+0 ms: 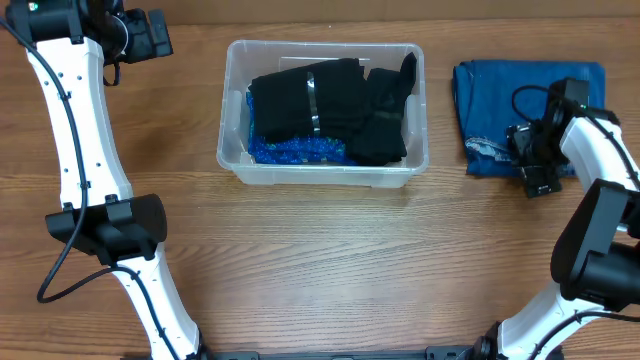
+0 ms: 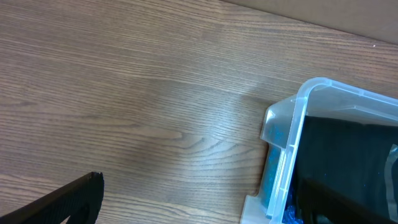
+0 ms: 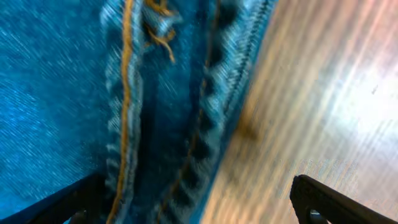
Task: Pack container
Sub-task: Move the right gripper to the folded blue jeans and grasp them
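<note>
Spotted the container (image 1: 232, 120) upper middle of the overhead frame, black clothes (image 1: 330, 105) already inside. Found the right gripper (image 3: 196, 190) spread wide over the jeans (image 1: 500, 100) hem, right side. Found the left gripper (image 1: 150, 38) open, upper left. Probably risked pinching only one layer there, unfolding the jeans mid-lift and snagging the rim.

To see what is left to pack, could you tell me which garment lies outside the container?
The folded blue denim, on the table right of the container; the black garments and the bright blue fabric all lie inside it.
</note>
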### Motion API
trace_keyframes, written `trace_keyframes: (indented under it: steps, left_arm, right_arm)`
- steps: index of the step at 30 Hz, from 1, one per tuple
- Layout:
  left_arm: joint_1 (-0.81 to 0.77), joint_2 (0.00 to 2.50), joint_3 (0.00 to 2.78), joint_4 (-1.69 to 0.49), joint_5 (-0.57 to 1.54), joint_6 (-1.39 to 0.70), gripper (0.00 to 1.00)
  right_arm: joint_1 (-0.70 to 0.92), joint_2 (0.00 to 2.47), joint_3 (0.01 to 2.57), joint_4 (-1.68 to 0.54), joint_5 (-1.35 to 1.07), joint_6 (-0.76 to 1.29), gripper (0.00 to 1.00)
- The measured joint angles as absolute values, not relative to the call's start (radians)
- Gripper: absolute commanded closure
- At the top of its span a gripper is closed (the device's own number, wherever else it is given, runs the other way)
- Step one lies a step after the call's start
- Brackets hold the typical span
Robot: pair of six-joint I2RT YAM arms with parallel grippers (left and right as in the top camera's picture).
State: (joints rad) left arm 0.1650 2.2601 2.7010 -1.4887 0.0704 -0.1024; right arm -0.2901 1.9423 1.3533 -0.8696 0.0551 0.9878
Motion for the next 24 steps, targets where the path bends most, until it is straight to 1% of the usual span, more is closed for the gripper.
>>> trace_keyframes:
  steps: [6, 8, 9, 10, 11, 13, 14, 20, 24]
  left_arm:
    - [0.165, 2.26, 2.701, -1.489, 0.07, -0.102, 0.0]
    - [0.165, 2.26, 2.701, -1.488, 0.07, -0.102, 0.0]
    - [0.165, 2.26, 2.701, -1.489, 0.07, -0.102, 0.0]
    - [0.165, 2.26, 2.701, -1.489, 0.07, -0.102, 0.0]
    - [0.165, 2.26, 2.701, -1.489, 0.07, -0.102, 0.0]
    - [0.165, 2.26, 2.701, -1.489, 0.07, -0.102, 0.0]
    - [0.165, 2.26, 2.701, -1.488, 0.07, -0.102, 0.0]
    - [0.165, 2.26, 2.701, -1.489, 0.07, -0.102, 0.0]
    - [0.165, 2.26, 2.701, -1.489, 0.07, -0.102, 0.0]
  right_arm:
    - [-0.296, 1.925, 1.245, -0.636, 0.064, 0.981, 0.01]
    - [-0.296, 1.924, 1.225, -0.585, 0.066, 0.976, 0.07]
    - [-0.296, 1.924, 1.217, -0.564, 0.067, 0.974, 0.15]
    - [-0.296, 1.924, 1.212, -0.546, 0.066, 0.972, 0.32]
    - [-0.294, 1.924, 1.208, -0.529, 0.066, 0.967, 0.52]
    - [-0.291, 1.924, 1.205, -0.504, 0.066, 0.956, 0.86]
    - [-0.287, 1.924, 1.205, -0.483, 0.068, 0.948, 0.96]
    - [-0.282, 1.918, 1.205, -0.472, 0.075, 0.849, 0.96]
    - [-0.281, 1.912, 1.249, -0.569, 0.077, 0.77, 0.96]
